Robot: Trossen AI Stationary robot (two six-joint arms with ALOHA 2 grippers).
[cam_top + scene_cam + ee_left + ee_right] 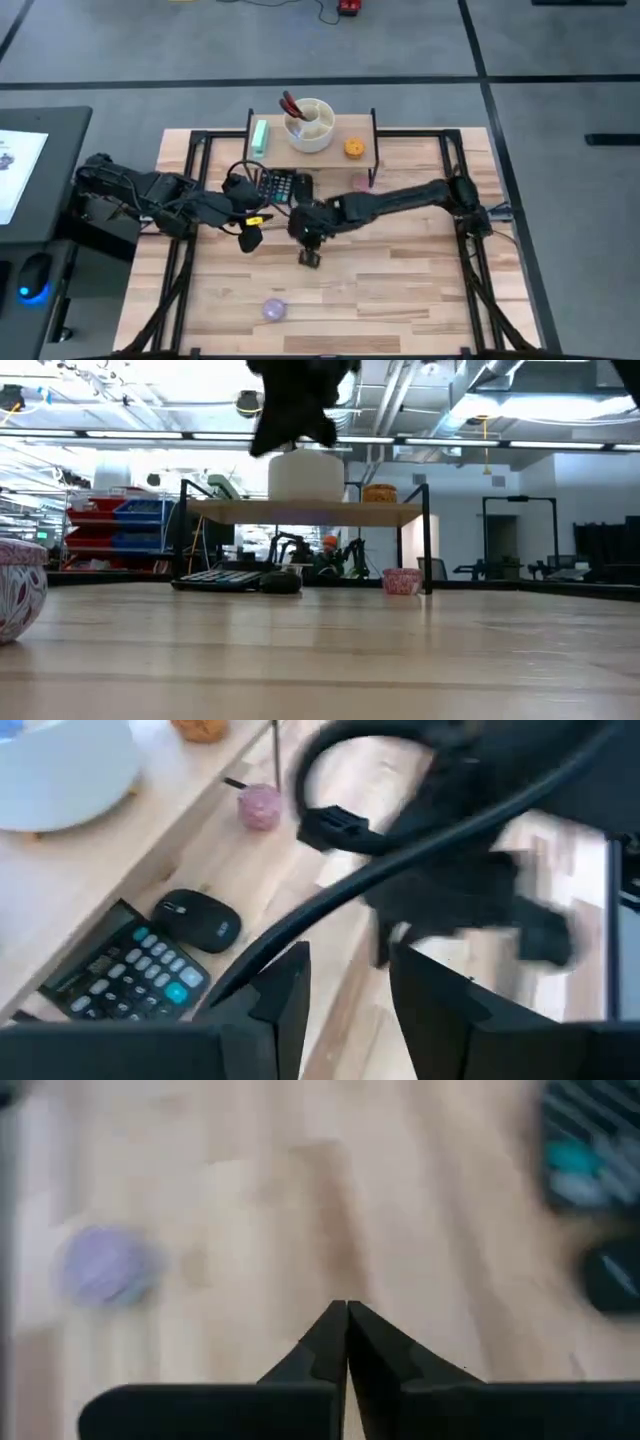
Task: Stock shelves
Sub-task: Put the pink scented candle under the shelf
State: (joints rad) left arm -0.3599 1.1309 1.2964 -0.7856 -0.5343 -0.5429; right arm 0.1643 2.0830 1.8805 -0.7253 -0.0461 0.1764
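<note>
Table [420, 300]: one, light-wood planks, black frame rails.

Shelf [335, 130]: one low riser, plank top on thin black legs, at the table's far edge, near centre. Its long axis runs side to side across the table. It lies beyond both grippers, well apart from each.

On the shelf top: one white divided bowl [310, 124] holding red-handled tools; one green block [261, 135] toward the left end; one small orange item [354, 148] toward the right end.

Under or just before the shelf: one calculator [281, 186], one black mouse [197, 919], one small pink cup [402, 580] by the right legs.

Right gripper [310, 258]: above mid-table, nearer than the shelf; fingers closed tip to tip, holding nothing.

Left gripper [250, 238]: just left of the right one; fingers parted with a narrow gap, holding nothing.

Patterned purple ball [274, 309]: one, at the near edge.
</note>
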